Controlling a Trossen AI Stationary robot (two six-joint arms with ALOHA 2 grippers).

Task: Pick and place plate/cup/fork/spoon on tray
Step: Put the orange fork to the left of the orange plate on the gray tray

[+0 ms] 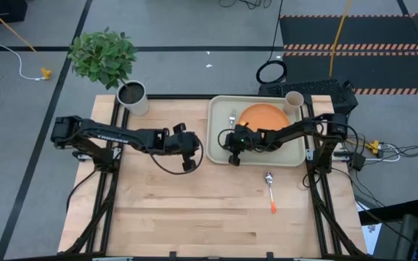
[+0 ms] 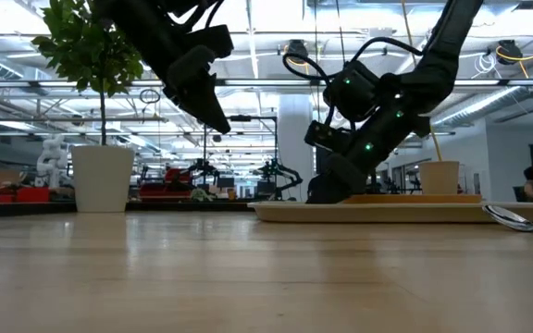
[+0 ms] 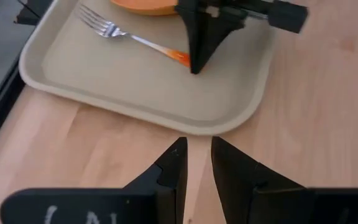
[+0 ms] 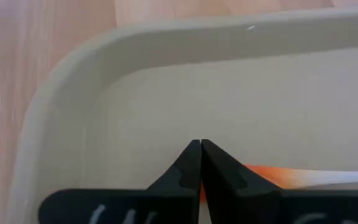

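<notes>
The pale tray [image 1: 213, 130] lies at the table's far right, with the orange plate [image 1: 263, 116] and the beige cup [image 1: 294, 100] on it. The fork [image 3: 123, 34] lies flat on the tray's left part, tines toward the far edge. My right gripper [image 1: 234, 154] stands over the tray's near left corner, shut on the fork's handle. The spoon [image 1: 270, 190] lies on the bare table near the tray's near edge. My left gripper [image 1: 191, 154] hangs just left of the tray, above the wood, open by a narrow gap and empty. My right gripper pinches the near end of the fork's orange handle [image 3: 180, 57] between its two fingertips [image 3: 194, 62]. The fingers come from above, pointing down. The fork lies flat on the tray floor [image 4: 166, 112], its handle running out to one side of the fingers [image 4: 272, 176].
A pale pot with a green plant [image 1: 131, 96] stands at the table's far left. A dark box and cables [image 1: 318, 90] sit behind the tray. Bare wood spreads over the near half of the table around the spoon.
</notes>
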